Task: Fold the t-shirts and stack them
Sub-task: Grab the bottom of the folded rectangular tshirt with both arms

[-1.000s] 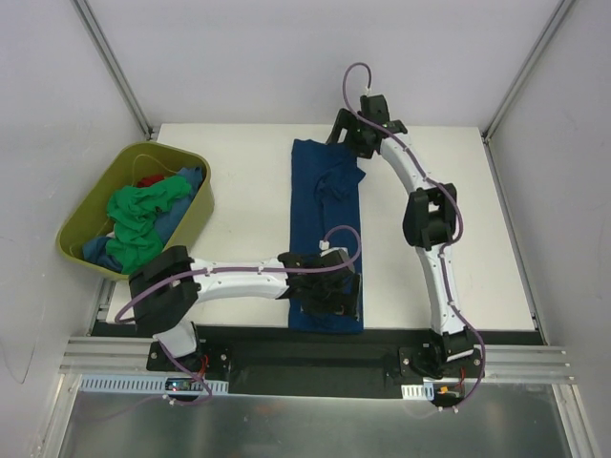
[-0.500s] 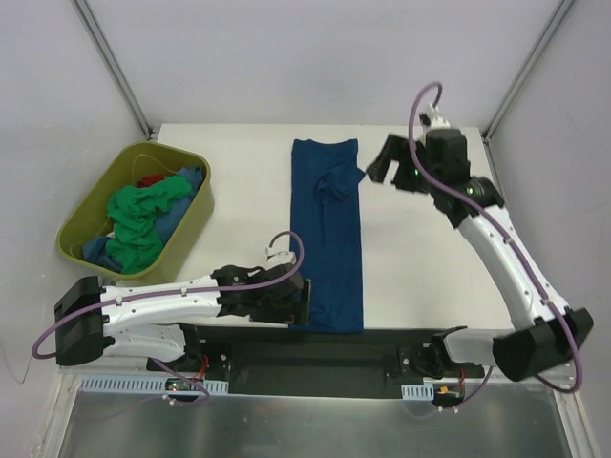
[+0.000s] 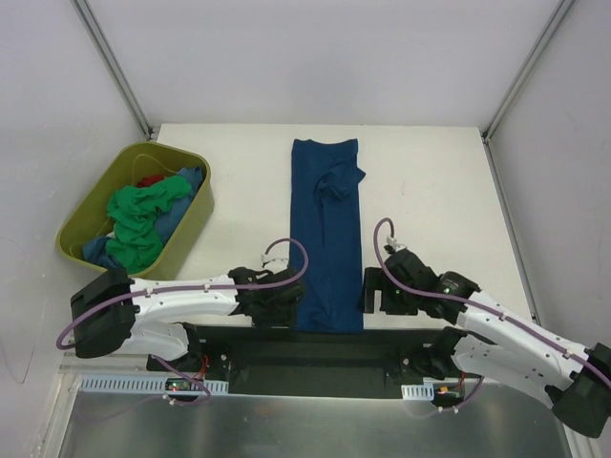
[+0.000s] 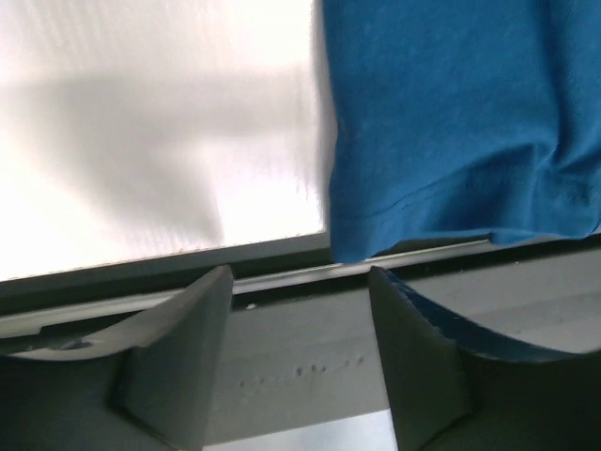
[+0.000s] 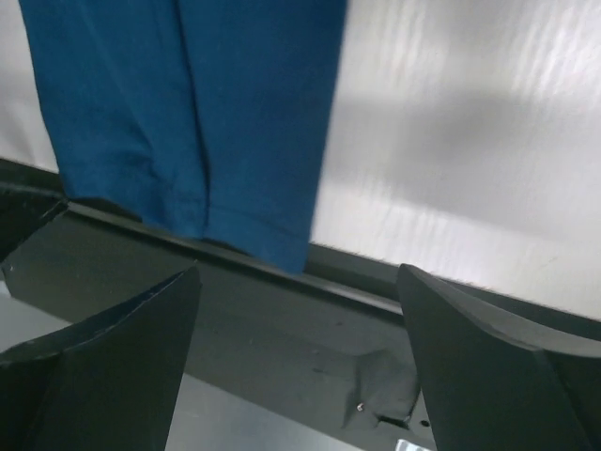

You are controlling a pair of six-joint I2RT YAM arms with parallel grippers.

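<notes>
ITEM t-shirt (image 3: 326,229): navy strip, long axis top-to-bottom of frame, hem at bench (image 3: 430,191) lower edge | left fingers (image 4: 169,366): apart, empty, arm low left of hem | right fingers (image 5: 470,357): apart, empty, arm low right of hem

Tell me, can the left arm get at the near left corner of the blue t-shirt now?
Probably yes: the left gripper sits just beside that corner of the blue t-shirt, jaws apart, with nothing in the way.
</notes>
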